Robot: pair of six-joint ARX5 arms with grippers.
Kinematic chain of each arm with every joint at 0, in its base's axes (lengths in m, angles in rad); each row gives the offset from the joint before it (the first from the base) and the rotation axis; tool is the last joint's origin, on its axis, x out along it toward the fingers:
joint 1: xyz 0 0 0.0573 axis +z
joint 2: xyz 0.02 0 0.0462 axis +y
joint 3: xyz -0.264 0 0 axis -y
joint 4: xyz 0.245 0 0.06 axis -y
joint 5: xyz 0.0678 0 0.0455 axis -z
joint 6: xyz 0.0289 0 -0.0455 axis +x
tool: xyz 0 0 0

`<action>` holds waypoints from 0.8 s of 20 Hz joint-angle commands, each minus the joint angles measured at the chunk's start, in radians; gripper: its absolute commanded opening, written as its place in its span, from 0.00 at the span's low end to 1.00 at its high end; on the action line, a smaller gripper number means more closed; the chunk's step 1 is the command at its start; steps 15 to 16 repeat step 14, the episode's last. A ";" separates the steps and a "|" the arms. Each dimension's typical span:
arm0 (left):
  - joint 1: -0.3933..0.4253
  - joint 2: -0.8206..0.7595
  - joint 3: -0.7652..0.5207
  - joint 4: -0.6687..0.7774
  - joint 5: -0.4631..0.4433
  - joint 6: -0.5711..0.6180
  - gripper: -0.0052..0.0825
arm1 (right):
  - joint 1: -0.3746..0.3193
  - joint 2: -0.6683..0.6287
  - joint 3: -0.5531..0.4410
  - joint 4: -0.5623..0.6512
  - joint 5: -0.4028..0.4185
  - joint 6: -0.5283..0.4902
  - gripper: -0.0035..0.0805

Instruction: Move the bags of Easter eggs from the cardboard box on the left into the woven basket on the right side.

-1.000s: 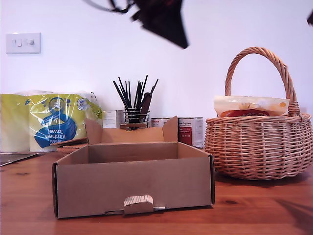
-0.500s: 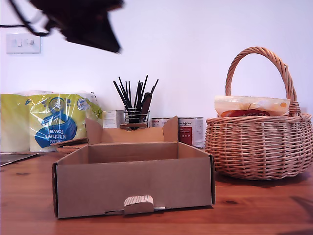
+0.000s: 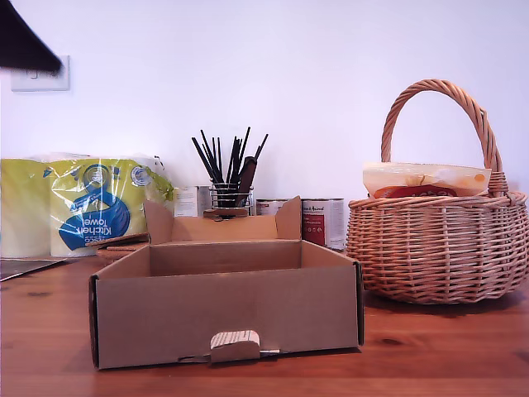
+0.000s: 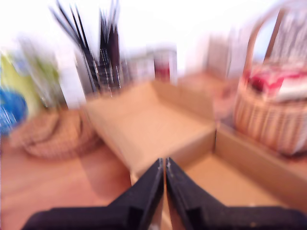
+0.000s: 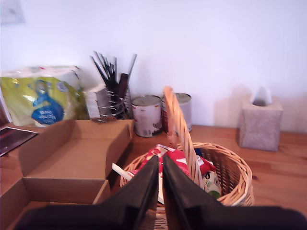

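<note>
A white wall backs a brown wooden bench point(image 3: 430, 347).

The first tool point(image 4: 164, 165) has its two dark jaws pressed together with nothing between them. Its view is badly blurred. It hangs over the cardboard box point(image 3: 223, 310), whose floor looks bare as far as the blur allows. The second tool point(image 5: 160, 163) is likewise closed narrow and empty, and it hangs over the woven basket point(image 5: 235, 172), beside the box on the exterior view's right. In the exterior view only a dark piece of an arm point(image 3: 21, 41) shows, high above the box towards that view's left; which arm it is cannot be told.

The bags of Easter eggs lie in the basket, not in the box. A red-and-white bag point(image 5: 175, 158) and a white bag with green print point(image 5: 208, 182) can be counted there. A third bag cannot be made out for certain under the handle.

By this, the moving step looks finished or nearly so. The next move probably calls for no grasp, only a check that the box holds nothing, then lifting both tools clear of the handle.

Counted: one box, one basket and two bags sure. Behind the box stand one pen holder point(image 3: 227, 194), two tins point(image 5: 146, 115) and one kitchen towel pack point(image 3: 87, 203). Beyond the basket from the box is one tissue box point(image 5: 260, 122).
</note>
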 commanded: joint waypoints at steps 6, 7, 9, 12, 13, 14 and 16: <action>0.000 -0.096 -0.005 -0.085 0.000 -0.019 0.04 | 0.005 -0.009 -0.016 -0.043 -0.034 0.000 0.03; 0.000 -0.093 -0.005 -0.090 0.000 -0.019 0.04 | 0.005 -0.009 -0.016 -0.063 -0.033 0.000 0.03; 0.000 -0.087 -0.005 -0.115 0.000 -0.019 0.04 | 0.005 -0.009 -0.016 -0.103 -0.033 0.000 0.03; 0.000 -0.087 -0.005 -0.158 0.000 -0.019 0.04 | 0.005 -0.009 -0.016 -0.167 -0.033 0.000 0.03; 0.000 -0.087 -0.005 -0.169 0.000 -0.019 0.04 | 0.005 -0.009 -0.016 -0.187 -0.033 0.000 0.03; 0.000 -0.087 -0.005 -0.180 0.000 -0.019 0.04 | 0.005 -0.009 -0.016 -0.208 -0.033 0.000 0.03; 0.000 -0.087 -0.005 -0.180 0.000 -0.019 0.04 | 0.005 -0.009 -0.016 -0.208 -0.033 0.000 0.03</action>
